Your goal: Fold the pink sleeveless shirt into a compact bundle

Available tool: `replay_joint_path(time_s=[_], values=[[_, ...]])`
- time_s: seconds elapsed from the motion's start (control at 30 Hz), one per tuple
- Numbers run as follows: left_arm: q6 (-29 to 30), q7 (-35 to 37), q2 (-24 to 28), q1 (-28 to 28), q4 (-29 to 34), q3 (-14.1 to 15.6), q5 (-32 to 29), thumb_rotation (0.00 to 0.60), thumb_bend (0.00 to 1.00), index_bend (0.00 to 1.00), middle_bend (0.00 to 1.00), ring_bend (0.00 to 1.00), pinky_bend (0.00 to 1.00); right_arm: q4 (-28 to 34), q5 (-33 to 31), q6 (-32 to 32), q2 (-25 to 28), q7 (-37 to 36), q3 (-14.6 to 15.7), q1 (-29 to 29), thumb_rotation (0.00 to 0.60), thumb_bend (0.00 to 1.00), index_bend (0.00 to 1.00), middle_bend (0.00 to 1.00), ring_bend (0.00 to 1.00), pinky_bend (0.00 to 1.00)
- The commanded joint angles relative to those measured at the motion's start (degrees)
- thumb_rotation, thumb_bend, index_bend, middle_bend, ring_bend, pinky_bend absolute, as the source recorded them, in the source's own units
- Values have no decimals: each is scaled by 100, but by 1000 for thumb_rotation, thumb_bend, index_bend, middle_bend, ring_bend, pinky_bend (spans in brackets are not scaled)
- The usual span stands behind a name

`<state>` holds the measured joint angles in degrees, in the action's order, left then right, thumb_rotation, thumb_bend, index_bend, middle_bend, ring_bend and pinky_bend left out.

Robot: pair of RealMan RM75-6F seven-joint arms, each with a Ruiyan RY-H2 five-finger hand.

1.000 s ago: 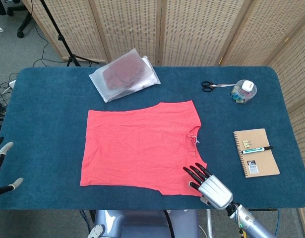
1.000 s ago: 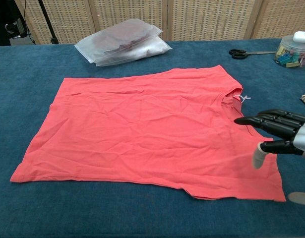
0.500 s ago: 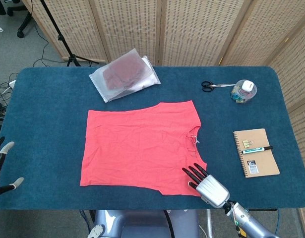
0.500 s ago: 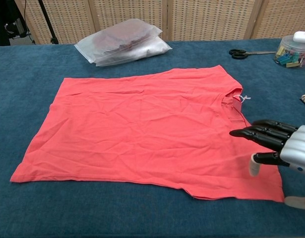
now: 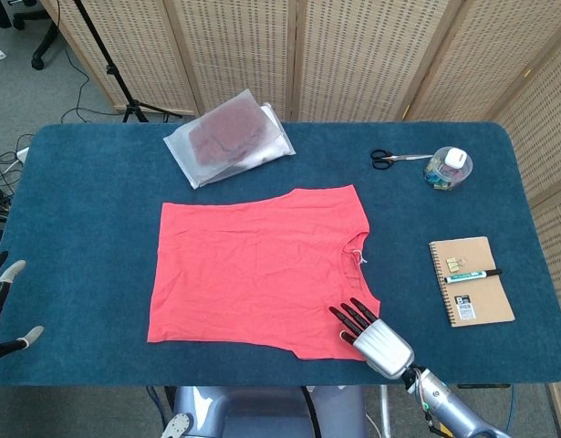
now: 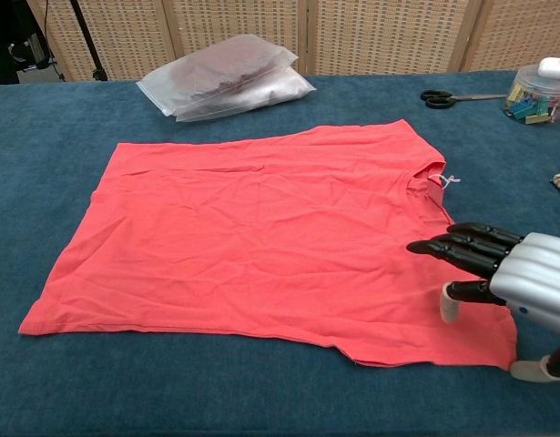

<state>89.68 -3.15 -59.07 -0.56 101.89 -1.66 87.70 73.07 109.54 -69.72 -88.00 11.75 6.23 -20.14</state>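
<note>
The pink sleeveless shirt (image 5: pixel 260 265) lies flat and unfolded across the middle of the blue table (image 5: pixel 98 210), with its neckline toward the right of the frame and its hem toward the left. No fold has been started.

The right hand (image 6: pixel 498 273) hovers over the shirt's lower right corner, its dark fingers (image 6: pixel 448 248) stretched out side by side and pointing left, the thumb held below them; it holds nothing. From the chest view it is hard to say whether the thumb tip touches the fabric or floats just above it. The left hand (image 5: pixel 2 306) sits at the lower left edge of the head view, off the table, fingers apart and empty.

The risk from here is the grasp. The fabric is thin and lies flush on the cloth-covered table, so fingers sliding in flat may push the corner into wrinkles instead of lifting it, or pinch only one layer, or snag the table covering. With only one corner raised, the shirt could drag askew and fold crooked.

A plastic-wrapped package (image 5: pixel 230 137) lies at the upper left of the shirt, well apart.
</note>
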Motion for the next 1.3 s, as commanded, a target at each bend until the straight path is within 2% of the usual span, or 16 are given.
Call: replay_joint_path(time_s=[0.03, 0.33, 0.77, 0.9, 1.2, 1.3], values=[[-4, 2, 2, -2, -4, -2, -6, 600, 0, 0, 0, 0, 0, -21, -37, -16, -40, -38, -7, -19, 600, 157, 414, 35, 0, 0], [-9, 16, 3, -1, -12, -4, -25, 600, 0, 0, 0, 0, 0, -198, -80, -230, -201, -304, -6, -72, 600, 329, 435, 58, 0, 0], [-69, -49, -35, -24, -16, 12, -39, 600, 0, 0, 0, 0, 0, -489, -74, -396, -326, -555, 102, -139, 600, 363, 551, 75, 0, 0], [-120, -10, -61, -63, -58, 41, 46, 600, 0, 0, 0, 0, 0, -609, -61, -493, -393, -646, 109, -153, 600, 412, 584, 87, 0, 0], [-392, 94, -367, -296, -489, 229, 592, 600, 0, 2, 0, 0, 0, -716, -83, -622, -447, -779, 122, -190, 600, 414, 607, 91, 0, 0], [-466, 41, -612, -373, -818, 344, 871, 600, 0, 73, 0, 0, 0, -703, -108, -640, -434, -807, 122, -201, 600, 414, 610, 91, 0, 0]])
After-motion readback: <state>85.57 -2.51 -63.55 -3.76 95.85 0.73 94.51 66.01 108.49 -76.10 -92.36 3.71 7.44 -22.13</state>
